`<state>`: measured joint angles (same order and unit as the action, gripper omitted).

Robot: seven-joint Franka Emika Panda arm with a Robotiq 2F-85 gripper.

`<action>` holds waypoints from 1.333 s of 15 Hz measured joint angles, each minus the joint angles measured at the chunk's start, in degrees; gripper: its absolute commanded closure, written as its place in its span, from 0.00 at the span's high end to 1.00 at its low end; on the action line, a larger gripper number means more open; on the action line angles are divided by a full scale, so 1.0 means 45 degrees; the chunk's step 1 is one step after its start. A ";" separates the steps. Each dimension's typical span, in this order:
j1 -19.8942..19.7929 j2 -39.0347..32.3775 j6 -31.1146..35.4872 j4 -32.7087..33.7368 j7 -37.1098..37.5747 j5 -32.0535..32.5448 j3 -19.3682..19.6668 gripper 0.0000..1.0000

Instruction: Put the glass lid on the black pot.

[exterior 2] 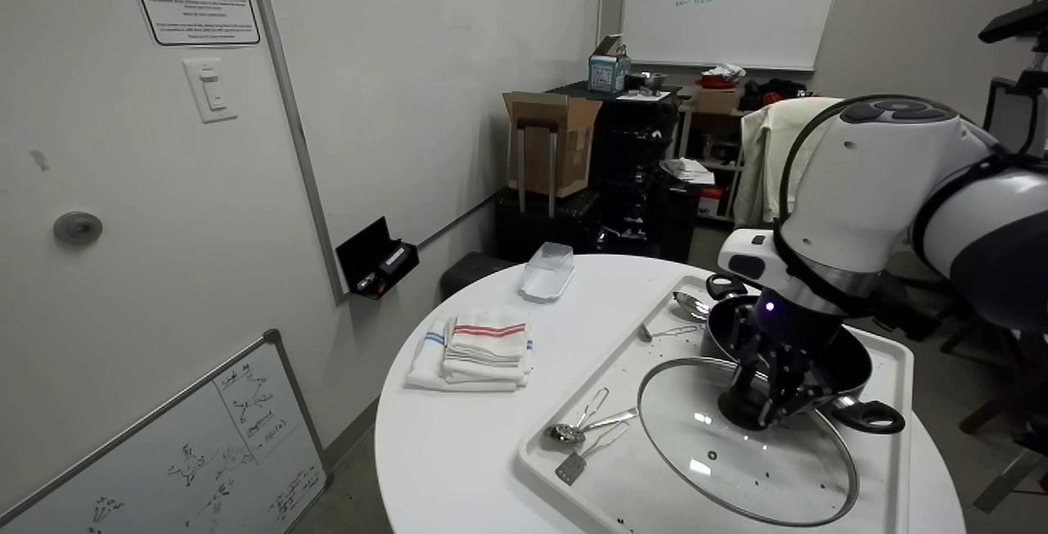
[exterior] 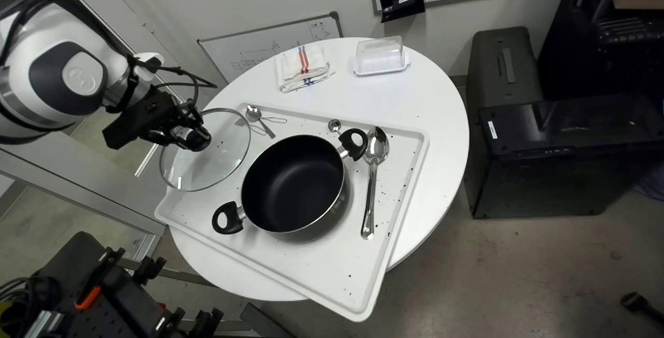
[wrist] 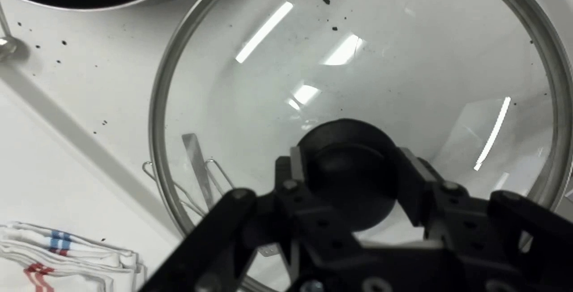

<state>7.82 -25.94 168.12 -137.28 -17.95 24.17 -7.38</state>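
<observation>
Pot (exterior: 293, 187): on the tray (exterior: 321, 270), atop the desk (exterior: 446, 125)
Spoon (exterior: 371, 186): 1 large, right of the pot
Glass lid (exterior: 220, 164): left of the pot
Tool (wrist: 352, 171): gripping the lid's black knob (exterior: 198, 140)
Towels (exterior: 303, 71): folded, far side
Dish (exterior: 381, 59): far right

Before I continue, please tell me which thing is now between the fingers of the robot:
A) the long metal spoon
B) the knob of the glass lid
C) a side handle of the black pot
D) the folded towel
B: in the wrist view the fingers press in from both sides on the black knob at the middle of the glass lid.
</observation>
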 measured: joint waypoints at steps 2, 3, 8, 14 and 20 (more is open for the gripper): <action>-0.0188 0.0411 -0.0313 -0.0188 -0.0001 -0.0096 -0.0015 0.24; -0.0324 0.0571 -0.0434 -0.0267 -0.0001 -0.0148 -0.0012 0.24; -0.1232 0.1135 -0.0692 -0.0610 -0.0093 -0.0626 0.0123 0.24; -0.2316 0.1219 -0.0716 -0.0730 -0.0392 -0.1119 0.0719 0.24; -0.2720 0.1218 -0.0759 -0.0648 -0.0394 -0.1097 0.1788 0.24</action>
<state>-4.42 -20.46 164.71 -140.20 -19.73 19.24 0.67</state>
